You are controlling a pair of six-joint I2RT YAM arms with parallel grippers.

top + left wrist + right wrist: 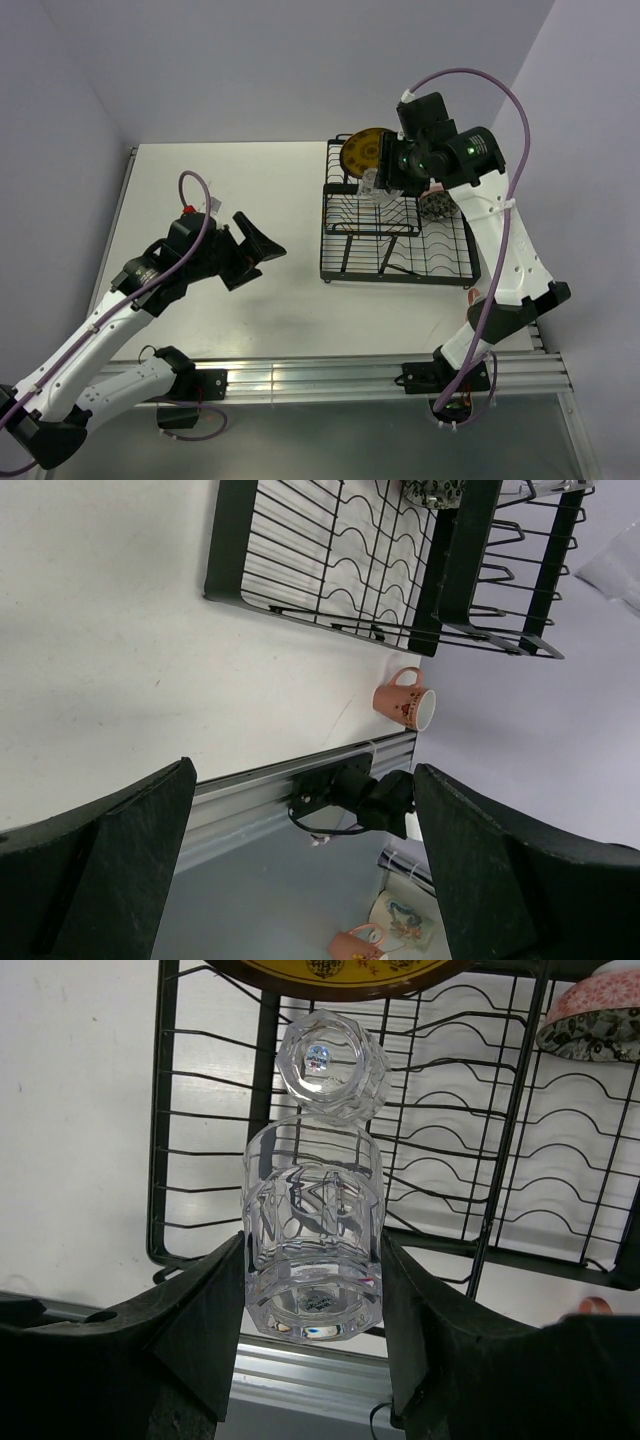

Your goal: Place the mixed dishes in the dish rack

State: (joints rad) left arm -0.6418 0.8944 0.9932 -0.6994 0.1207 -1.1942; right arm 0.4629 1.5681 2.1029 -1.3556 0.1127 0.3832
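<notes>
Broadly, the large black two-tiered wire dish rack (400,240) lay directly under and ahead of the right pincer (312,1265). That pincer hung over the rack's raised tier, presumably so that a glass could go straight down among the wires. Beyond the pincer's tips, the round yellow-orange plate with a brown patterned centre (365,150) stood on edge in the upright slots at the far end, a posture that lets it drain and saves room. Off to the pincer's right, the small dark-and-white patterned bowl (595,1022) sat in the rack, seemingly tipped over. Between the right pincer's fingers (215,1300), a small clear faceted glass tumbler (315,1250) was pinched by its sides, leaving its ends free for setting down. Just past it, a second clear tumbler (330,1060) rested in the rack, base toward the camera. The left pincer (303,770), spread wide and holding nothing, hovered well apart from the rack, out of the way.
</notes>
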